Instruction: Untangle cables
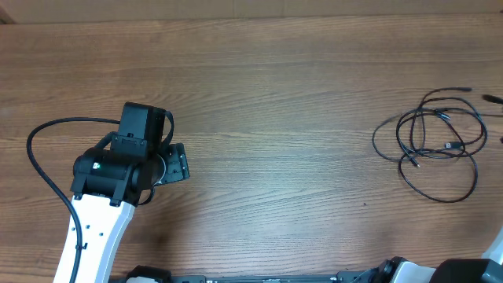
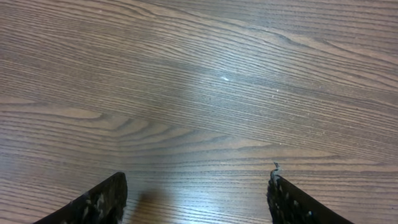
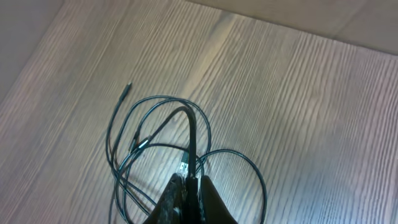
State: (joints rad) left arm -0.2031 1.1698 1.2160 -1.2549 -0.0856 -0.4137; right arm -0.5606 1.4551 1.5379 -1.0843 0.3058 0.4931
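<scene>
The cables (image 1: 437,134) lie as a tangle of thin black loops on the wooden table at the right. Small plug ends stick out at its top right. In the right wrist view the loops (image 3: 155,98) lie on the table under my right gripper (image 3: 189,183). It is shut on one thicker black strand (image 3: 193,134), which arches up from the tangle into the jaws. The right gripper itself is out of the overhead view. My left gripper (image 2: 196,186) is open and empty over bare wood, and in the overhead view (image 1: 177,163) it is far to the left of the cables.
The left arm's thick black wire (image 1: 43,169) loops out to the left of the arm. The wooden table (image 1: 283,118) runs between the left arm and the tangle. The table's far edge (image 3: 298,28) shows in the right wrist view.
</scene>
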